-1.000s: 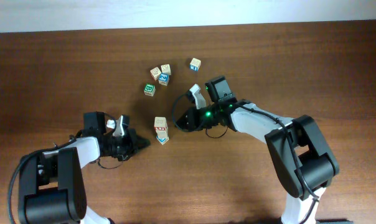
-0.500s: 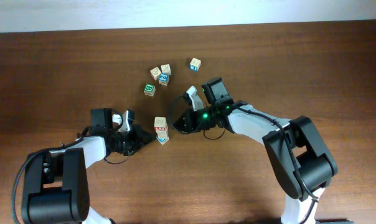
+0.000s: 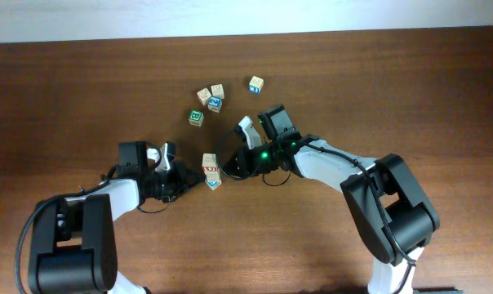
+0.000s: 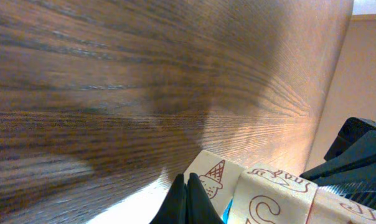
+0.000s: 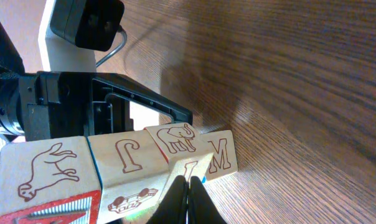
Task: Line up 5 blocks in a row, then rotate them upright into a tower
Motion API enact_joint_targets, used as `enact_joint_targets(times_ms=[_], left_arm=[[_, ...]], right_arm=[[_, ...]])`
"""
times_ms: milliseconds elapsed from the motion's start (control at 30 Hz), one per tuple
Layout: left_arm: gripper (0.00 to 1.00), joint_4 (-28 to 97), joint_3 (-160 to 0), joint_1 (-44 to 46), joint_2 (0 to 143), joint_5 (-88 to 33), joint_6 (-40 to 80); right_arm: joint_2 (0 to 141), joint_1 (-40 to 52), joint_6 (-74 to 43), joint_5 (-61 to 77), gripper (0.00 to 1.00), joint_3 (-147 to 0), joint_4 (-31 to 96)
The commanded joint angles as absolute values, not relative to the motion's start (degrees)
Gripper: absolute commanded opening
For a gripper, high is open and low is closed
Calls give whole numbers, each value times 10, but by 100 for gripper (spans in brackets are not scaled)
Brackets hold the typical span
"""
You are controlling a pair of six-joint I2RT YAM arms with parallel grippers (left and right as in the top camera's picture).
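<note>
1. Dark wooden table (image 3: 393, 73): at its left, the left arm (image 3: 120, 192) lies low and reaches rightward from its base at the near edge, with the wrist level with the stack of cubes.
2. The left gripper (image 3: 199, 181) is closed with nothing between its fingers, which are pressed into a single point. That point sits just left of the stack. In the left wrist view, the tip (image 4: 187, 198) meets the edge of a cube bearing an ice-cream cone, though contact is not certain.
3. The two red-marked cubes (image 3: 211, 166) are stacked one on the other between the two grippers, and a blue-marked cube (image 3: 213, 184) lies under them.
4. Farther back, well apart from both grippers, sit the green-faced cube (image 3: 196, 118) and two cream cubes (image 3: 204, 95). A blue-lettered cube (image 3: 215, 103) is tucked against the cream pair, and another blue-lettered one (image 3: 256, 83) stands alone to the right.
5. The right gripper (image 3: 228, 169) is also closed and empty, with its tip just right of the stack. In the right wrist view, the tip (image 5: 188, 198) rests at the cubes' lower faces, beneath an elephant and a J.
6. The right arm (image 3: 336, 163) stretches leftward from its near-right base, and a green light is lit at the wrist.
</note>
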State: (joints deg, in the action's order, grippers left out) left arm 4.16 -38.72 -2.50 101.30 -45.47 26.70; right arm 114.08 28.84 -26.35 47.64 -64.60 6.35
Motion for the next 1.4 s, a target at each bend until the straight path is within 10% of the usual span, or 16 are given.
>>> enact_joint_targets(times_ms=[0, 1367], left_arm=[[0, 35, -385, -18, 1007, -465, 274], [0, 76, -387, -37, 1001, -503, 236]], right_arm=[[1149, 293, -258, 469, 4, -644, 62], [1149, 293, -258, 469, 4, -644, 68]])
